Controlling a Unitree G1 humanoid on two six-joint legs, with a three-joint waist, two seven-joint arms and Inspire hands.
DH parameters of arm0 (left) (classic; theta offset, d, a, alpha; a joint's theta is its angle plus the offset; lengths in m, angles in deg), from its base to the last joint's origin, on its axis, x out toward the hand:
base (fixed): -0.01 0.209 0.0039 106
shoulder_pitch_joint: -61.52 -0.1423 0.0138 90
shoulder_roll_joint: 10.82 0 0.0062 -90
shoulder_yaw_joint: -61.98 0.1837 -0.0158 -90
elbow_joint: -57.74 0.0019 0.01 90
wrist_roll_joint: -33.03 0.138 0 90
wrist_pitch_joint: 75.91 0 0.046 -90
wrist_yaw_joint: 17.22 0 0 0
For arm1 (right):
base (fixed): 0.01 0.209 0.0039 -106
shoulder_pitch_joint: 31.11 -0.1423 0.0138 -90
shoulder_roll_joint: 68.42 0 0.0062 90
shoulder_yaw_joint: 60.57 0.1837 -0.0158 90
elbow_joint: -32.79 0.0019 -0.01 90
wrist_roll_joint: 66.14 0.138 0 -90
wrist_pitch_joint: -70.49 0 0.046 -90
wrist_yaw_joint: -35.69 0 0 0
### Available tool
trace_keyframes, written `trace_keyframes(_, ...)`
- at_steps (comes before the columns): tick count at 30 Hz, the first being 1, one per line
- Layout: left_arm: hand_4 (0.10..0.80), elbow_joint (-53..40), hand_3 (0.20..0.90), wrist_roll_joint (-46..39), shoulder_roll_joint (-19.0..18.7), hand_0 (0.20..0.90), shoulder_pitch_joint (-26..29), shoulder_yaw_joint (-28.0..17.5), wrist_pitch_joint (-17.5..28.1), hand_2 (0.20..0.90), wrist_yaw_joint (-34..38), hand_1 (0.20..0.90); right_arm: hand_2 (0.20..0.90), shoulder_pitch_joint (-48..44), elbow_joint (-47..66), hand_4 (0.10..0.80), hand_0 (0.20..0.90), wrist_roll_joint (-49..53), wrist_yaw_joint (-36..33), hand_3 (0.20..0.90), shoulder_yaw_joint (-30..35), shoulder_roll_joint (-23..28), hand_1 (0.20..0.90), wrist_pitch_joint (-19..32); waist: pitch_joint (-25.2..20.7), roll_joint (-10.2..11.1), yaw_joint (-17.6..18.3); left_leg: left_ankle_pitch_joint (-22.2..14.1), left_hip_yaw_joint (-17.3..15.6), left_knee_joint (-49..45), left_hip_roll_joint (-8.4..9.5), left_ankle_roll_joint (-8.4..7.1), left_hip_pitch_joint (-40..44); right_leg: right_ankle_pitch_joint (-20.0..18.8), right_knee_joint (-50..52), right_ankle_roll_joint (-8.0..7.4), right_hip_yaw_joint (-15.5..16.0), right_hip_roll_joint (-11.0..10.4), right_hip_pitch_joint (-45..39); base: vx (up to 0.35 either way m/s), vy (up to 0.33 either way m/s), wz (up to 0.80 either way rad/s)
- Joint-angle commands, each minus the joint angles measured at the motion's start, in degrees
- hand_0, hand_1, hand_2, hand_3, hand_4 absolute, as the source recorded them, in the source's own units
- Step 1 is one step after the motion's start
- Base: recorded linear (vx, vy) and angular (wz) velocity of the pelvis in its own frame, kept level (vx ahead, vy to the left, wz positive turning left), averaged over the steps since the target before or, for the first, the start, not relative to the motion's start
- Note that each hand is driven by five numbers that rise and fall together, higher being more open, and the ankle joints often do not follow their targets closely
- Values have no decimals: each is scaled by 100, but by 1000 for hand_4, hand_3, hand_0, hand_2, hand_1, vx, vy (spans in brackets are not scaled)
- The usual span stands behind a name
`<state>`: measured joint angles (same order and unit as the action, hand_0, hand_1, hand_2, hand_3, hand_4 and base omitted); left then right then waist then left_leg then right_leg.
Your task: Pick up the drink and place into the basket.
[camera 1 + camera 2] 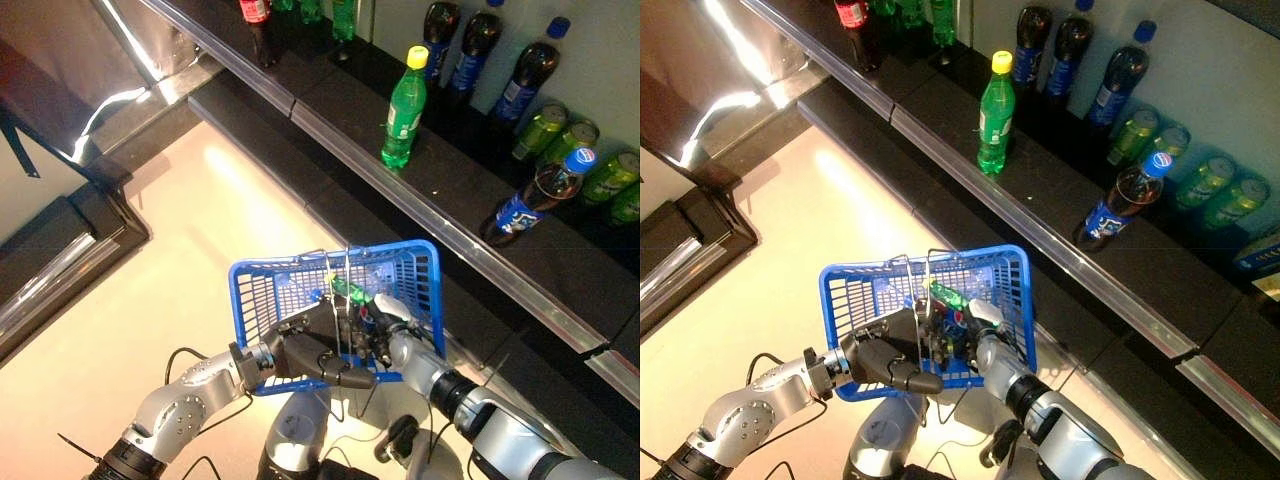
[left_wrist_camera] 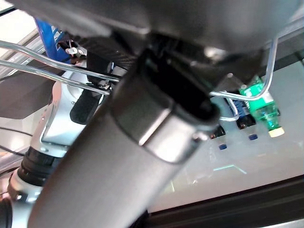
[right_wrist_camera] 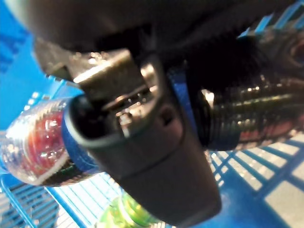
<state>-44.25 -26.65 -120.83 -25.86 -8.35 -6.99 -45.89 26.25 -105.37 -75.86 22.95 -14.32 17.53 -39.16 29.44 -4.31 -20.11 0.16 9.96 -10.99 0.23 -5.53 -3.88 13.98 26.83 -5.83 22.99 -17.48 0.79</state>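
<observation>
The drink is a dark cola bottle [image 3: 33, 147] with clear ribbed plastic and a blue label, lying on its side inside the blue basket [image 1: 415, 275]. Its long axis runs roughly level with the basket floor, above a green bottle [image 1: 348, 291] also lying in there. Which end carries the cap is hard to tell from so close. The right robot hand [image 1: 392, 315] reaches into the basket and wraps its fingers around the cola bottle. The left robot hand [image 1: 318, 358] is clenched on the wire handles [image 2: 42, 59], holding the basket up over the pale floor [image 1: 200, 230]. On the dark shelf [image 1: 470, 215] beyond stand a green soda bottle [image 1: 404, 108] and a tilted cola bottle [image 1: 535, 197].
</observation>
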Motion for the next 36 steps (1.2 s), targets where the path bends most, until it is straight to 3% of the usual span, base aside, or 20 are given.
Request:
trace_keyframes(1,100,-1972,200,-1495,1086,300,1102,-186,1069,300,-931,300,900,88,-79,800,900,156,-606,900,-11,2,900,19,-1361,113,10,34,-13,-410,-40,196,-280,-968,-955,3,-122,104,-445,48,4,-1)
trace_keyframes(6,100,-1942,200,-1993,1058,300,848,-587,1133,300,-928,300,900,529,1019,800,900,560,-1177,900,382,466,900,46,-1273,143,196,27,-143,-383,-147,196,-246,-935,-877,1,-217,112,-363,9,1,-2)
trace_keyframes(11,100,-1817,200,-2131,1011,300,516,-1164,1332,300,-976,300,900,1289,2295,800,900,90,-1540,900,1085,1015,900,-107,-1194,173,444,35,-281,-344,-229,211,-217,-907,-818,7,-348,130,-271,-7,13,-14)
trace_keyframes(13,100,-1804,200,-2306,1005,300,235,-1501,1380,300,-1018,300,900,1778,3202,800,900,-158,-1452,900,1608,1369,900,-190,-1168,188,597,40,-375,-296,-276,234,-179,-889,-799,4,-448,146,-217,-4,31,-4)
trace_keyframes(21,100,-1549,200,-2613,1185,300,-370,-2203,1530,300,-1019,300,900,2738,5280,800,900,-160,-990,900,2822,1959,900,41,-1159,258,951,34,-604,-247,-414,232,-70,-846,-737,8,-723,195,-111,7,13,-13)
trace_keyframes(24,100,-1406,200,-2331,1221,300,-764,-2501,1851,300,-729,300,900,3216,6226,800,900,1074,-493,900,3427,2110,900,761,-1224,291,1105,37,-737,-217,-494,204,33,-825,-762,10,-843,229,-143,46,13,-14)
trace_keyframes(28,100,-1144,200,-2166,1286,300,-1091,-2769,2011,300,-661,300,900,3618,6604,800,900,1717,-98,900,3796,2100,900,1492,-1300,308,1184,36,-829,-155,-544,190,158,-807,-812,2,-913,247,-206,41,7,-18)
trace_keyframes(32,100,-898,200,-1857,1385,300,-1463,-3050,2230,300,-426,300,900,3953,7141,800,900,3275,942,900,4162,2020,900,2455,-1438,343,1262,53,-962,-5,-627,159,325,-820,-979,-27,-979,287,-313,15,-6,-12)
trace_keyframes(36,100,-609,200,-1630,1351,300,-1589,-3087,2352,300,-191,300,900,4026,7350,800,900,4385,1821,900,4236,1940,900,2925,-1568,378,1314,74,-1048,139,-685,147,428,-866,-1143,-56,-1024,324,-374,-9,-35,-9)
